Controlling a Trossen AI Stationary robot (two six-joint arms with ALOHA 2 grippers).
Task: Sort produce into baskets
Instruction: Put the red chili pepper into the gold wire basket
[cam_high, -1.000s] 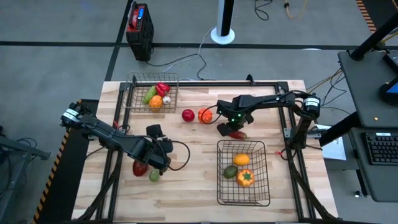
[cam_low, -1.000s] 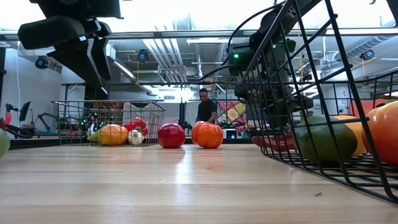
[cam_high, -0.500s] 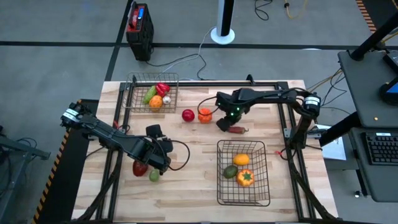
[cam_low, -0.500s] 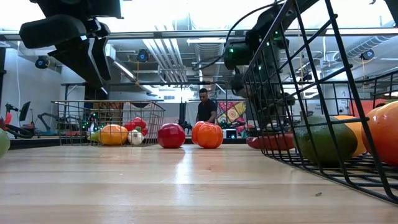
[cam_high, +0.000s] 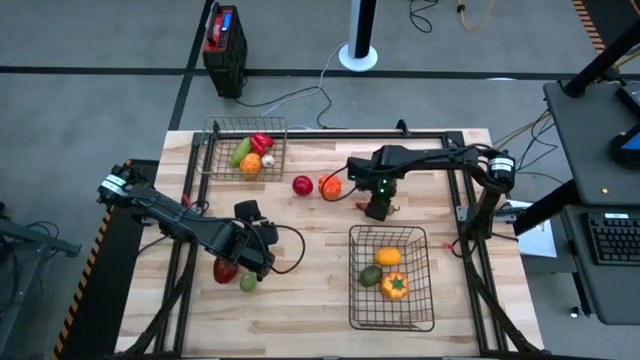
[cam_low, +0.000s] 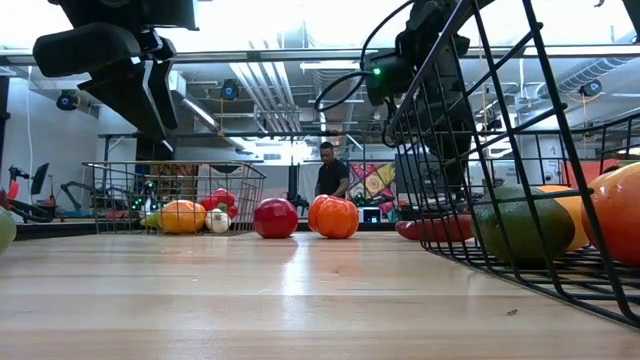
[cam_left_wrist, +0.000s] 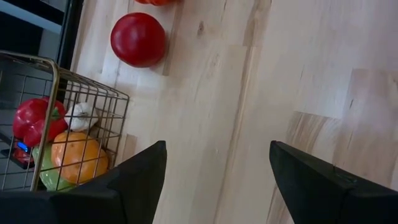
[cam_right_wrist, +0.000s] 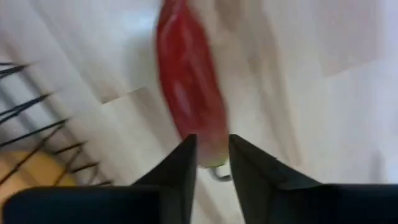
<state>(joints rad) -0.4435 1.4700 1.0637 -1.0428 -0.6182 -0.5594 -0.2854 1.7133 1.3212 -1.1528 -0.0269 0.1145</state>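
Note:
A red chili pepper (cam_right_wrist: 189, 93) lies on the table beside the larger wire basket (cam_high: 352, 300), which holds yellow, green and orange produce. My right gripper (cam_right_wrist: 208, 140) points down over it with a narrow gap between its fingers, and the pepper's stem end (cam_right_wrist: 213, 163) shows in that gap. My left gripper (cam_left_wrist: 217, 149) hangs open over bare wood at the near left, above a red piece (cam_high: 224, 269) and a green piece (cam_high: 247, 284). The smaller basket (cam_high: 212, 150) at the far left holds several pieces. My right gripper comes at the pepper's stem end from above, one finger on each side and the fingers across the pepper. The pepper (cam_low: 435, 228) rests on the table. I cannot tell whether the fingers touch it.
A red round fruit (cam_high: 302, 185) and an orange-red tomato (cam_high: 329, 185) lie loose in the middle of the table, left of my right gripper (cam_high: 378, 208). Bare wood stretches between the two arms. A person stands in the room far behind the table.
My right gripper has risen, rolled its wrist and shifted a little toward the table's right edge, so it now stands upright over the pepper. The pepper has stayed on the table, nudged slightly toward the far edge.

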